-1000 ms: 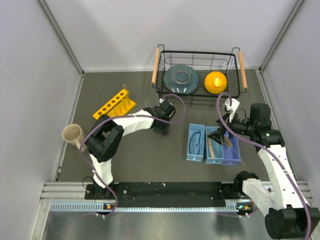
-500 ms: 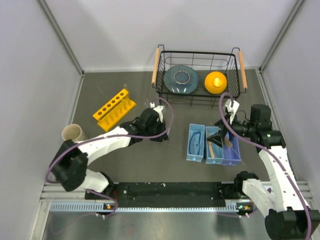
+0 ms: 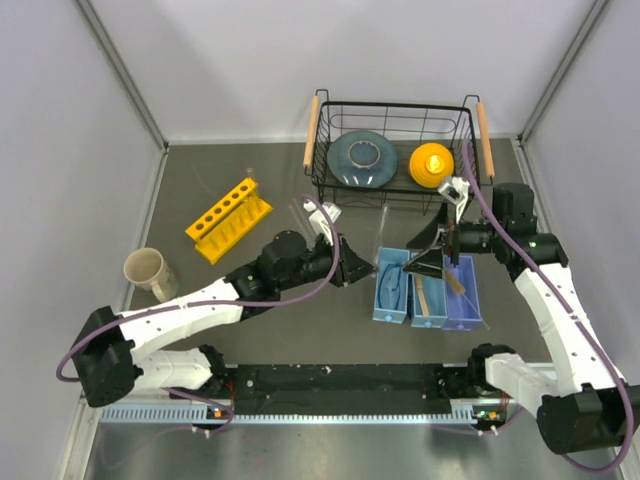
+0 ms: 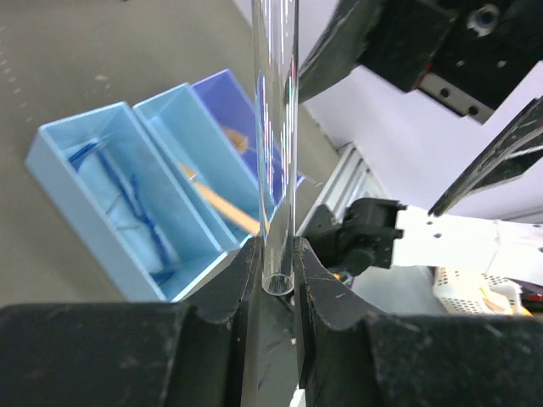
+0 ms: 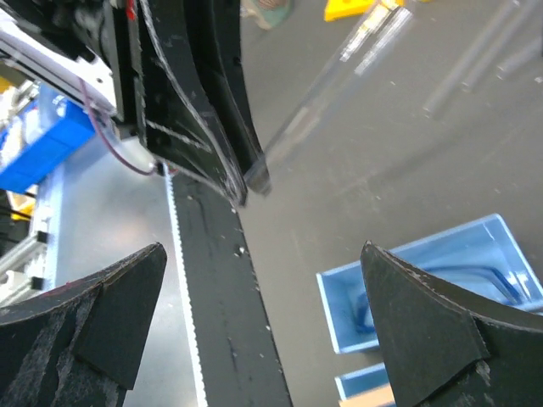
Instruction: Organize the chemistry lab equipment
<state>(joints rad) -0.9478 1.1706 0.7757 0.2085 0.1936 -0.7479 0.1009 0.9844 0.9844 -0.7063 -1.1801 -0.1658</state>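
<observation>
One thin clear glass tube [image 4: 276, 127] pinched near its open end in left claw [image 4: 276, 264], off dark table [image 3: 250, 320], beside blue plastic bins [image 3: 378, 305]. Step: carrying tube. Next: swing to yellow six-hole rack [image 3: 228, 220] (well apart, far left) and align over a hole. Left arm stretched rightward. Right claw [image 3: 430, 252] spread wide, empty, hovering over bins.

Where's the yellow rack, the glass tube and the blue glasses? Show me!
yellow rack [image 3: 224, 210]: top external view, on its top face, mid-row of holes.
glass tube [image 4: 276, 127]: left wrist view, on its clear wall, midway up.
blue glasses [image 3: 392, 285]: top external view, on the middle of the frame.
</observation>
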